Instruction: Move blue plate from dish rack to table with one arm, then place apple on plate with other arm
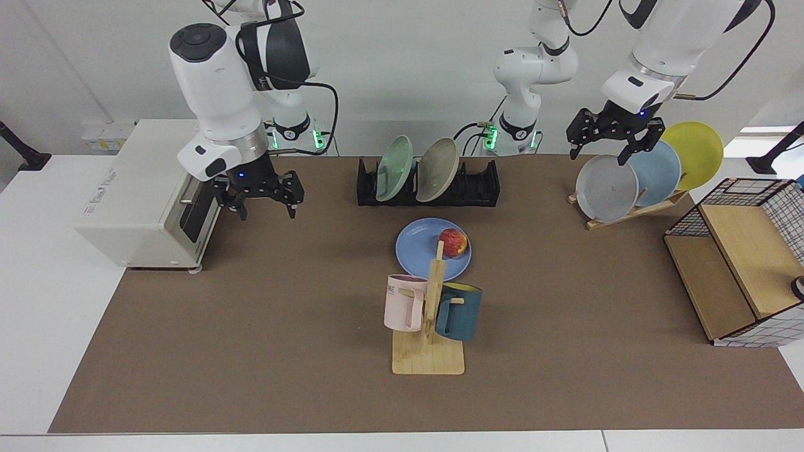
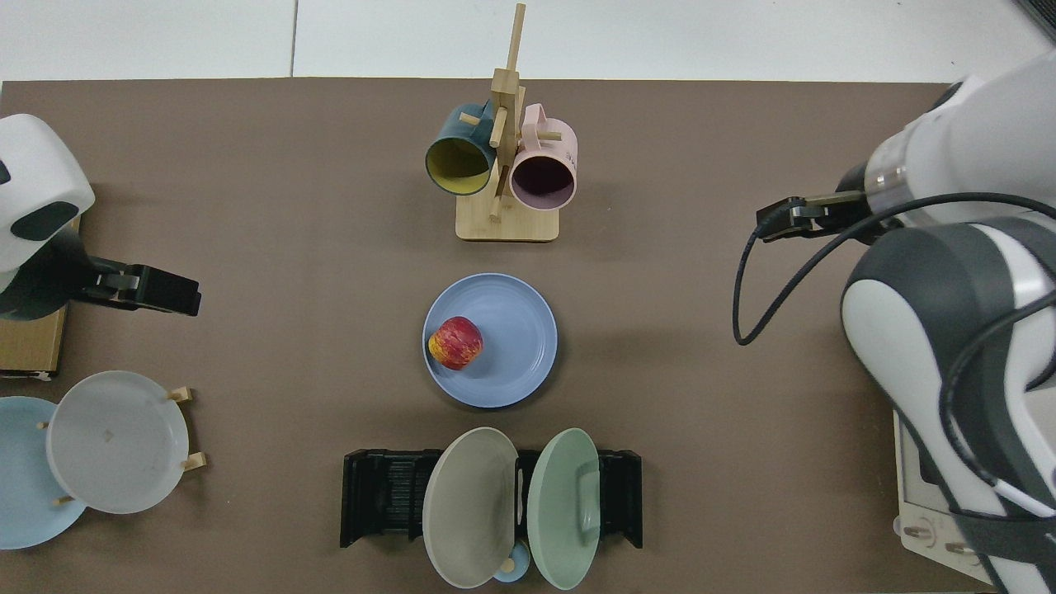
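I saw the small red apple (image 1: 453,242) sitting on the round blue plate (image 1: 418,249) on the brown table (image 1: 251,351). The right gripper (image 1: 262,204) and left gripper (image 1: 598,148) both hung wide open, holding nothing.

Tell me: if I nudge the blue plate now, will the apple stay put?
Probably not. The apple is round and sits loose, off-centre near the blue plate rim, so it may roll. The plate looks shallow, so its rim would hardly stop it. Both grippers, left and right, hang clear.

Facing cam looks across table (image 1: 251,351) at arms, top cam straight down; both share blue plate (image 1: 418,251) (image 2: 511,363) midtable.
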You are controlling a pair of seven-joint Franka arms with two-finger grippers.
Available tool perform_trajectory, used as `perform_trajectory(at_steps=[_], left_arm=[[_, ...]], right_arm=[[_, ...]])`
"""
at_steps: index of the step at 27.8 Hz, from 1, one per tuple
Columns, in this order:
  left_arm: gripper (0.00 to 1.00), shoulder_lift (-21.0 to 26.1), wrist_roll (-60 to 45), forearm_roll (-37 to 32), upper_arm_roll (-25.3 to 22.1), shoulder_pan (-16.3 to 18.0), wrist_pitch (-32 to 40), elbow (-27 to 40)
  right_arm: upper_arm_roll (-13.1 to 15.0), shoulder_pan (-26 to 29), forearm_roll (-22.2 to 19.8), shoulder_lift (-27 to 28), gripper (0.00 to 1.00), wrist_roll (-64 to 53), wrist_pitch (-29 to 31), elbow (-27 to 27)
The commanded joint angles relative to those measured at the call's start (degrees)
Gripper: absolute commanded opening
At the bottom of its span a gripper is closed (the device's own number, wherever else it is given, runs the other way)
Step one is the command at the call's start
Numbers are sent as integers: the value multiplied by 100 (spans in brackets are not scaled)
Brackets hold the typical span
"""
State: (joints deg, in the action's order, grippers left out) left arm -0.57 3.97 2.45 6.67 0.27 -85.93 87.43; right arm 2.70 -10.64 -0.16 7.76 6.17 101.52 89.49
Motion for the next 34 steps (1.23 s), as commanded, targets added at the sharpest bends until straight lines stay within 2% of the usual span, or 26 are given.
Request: perform_trajectory(at_steps=[1, 6, 15, 24, 34], left_arm=[[100, -119, 16, 27, -17, 17, 32, 116], [100, -127, 16, 27, -17, 17, 32, 116], [100, -163, 16, 27, -17, 17, 32, 108], [100, -207, 16, 18, -25, 17, 32, 116], [100, -233, 16, 18, -25, 17, 32, 116]], right_arm=[[-103, 501, -45, -363, 100, -739, -53, 245], [-112, 747, -63, -556, 100, -889, -211, 236], [-103, 853, -72, -846, 100, -951, -475, 253], [-112, 827, 25, -908, 100, -749, -484, 350], [-121, 783, 43, -1031, 100, -687, -791, 491]])
